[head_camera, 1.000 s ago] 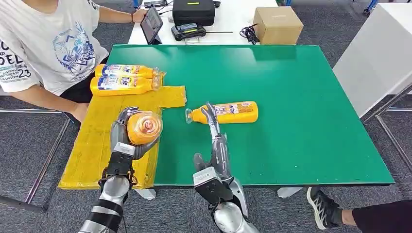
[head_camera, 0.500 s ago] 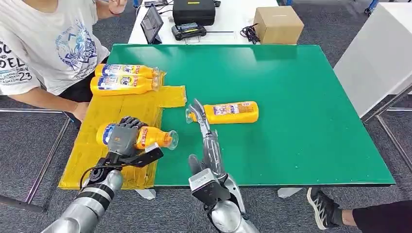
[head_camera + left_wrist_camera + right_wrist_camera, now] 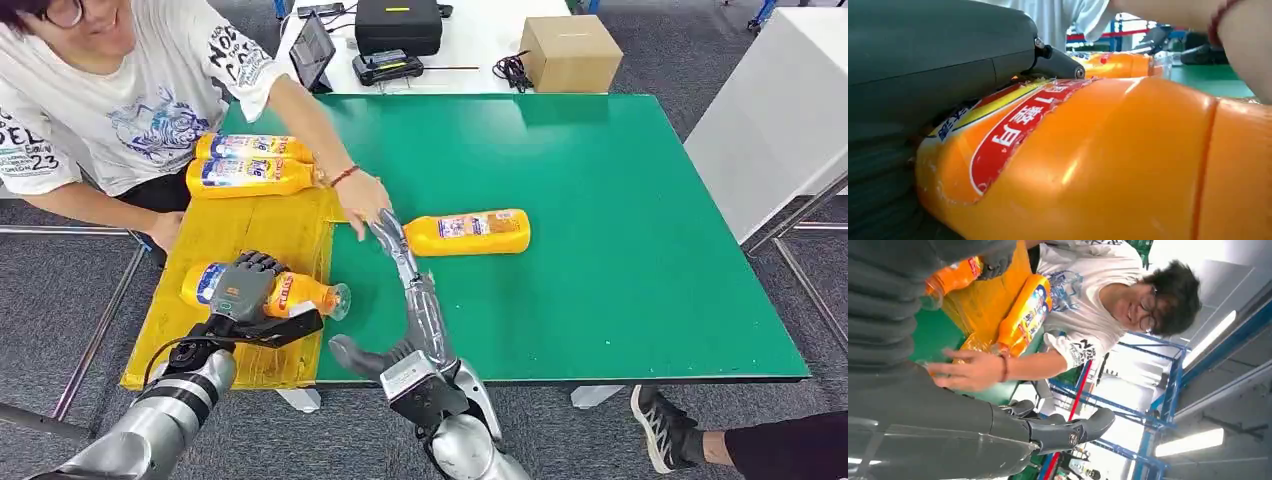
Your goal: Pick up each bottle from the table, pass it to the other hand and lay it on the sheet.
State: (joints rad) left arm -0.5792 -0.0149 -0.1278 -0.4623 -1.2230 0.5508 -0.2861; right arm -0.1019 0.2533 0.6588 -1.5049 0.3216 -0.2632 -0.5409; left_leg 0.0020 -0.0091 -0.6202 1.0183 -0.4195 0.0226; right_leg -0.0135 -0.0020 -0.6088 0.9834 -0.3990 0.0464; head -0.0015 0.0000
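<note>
With two bottles laid at the yellow sheet's far edge, your left hand gripped a third over its near part, while your open-fingered right hand reached toward the last bottle mid-table.

The left robot hand sits at about eight o'clock in the head view, palm down, its dark fingers curled over an orange bottle that it grips; its silver forearm runs off toward seven o'clock. The right robot hand holds nothing, fingers stretched straight toward twelve o'clock, thumb splayed toward nine.
</note>
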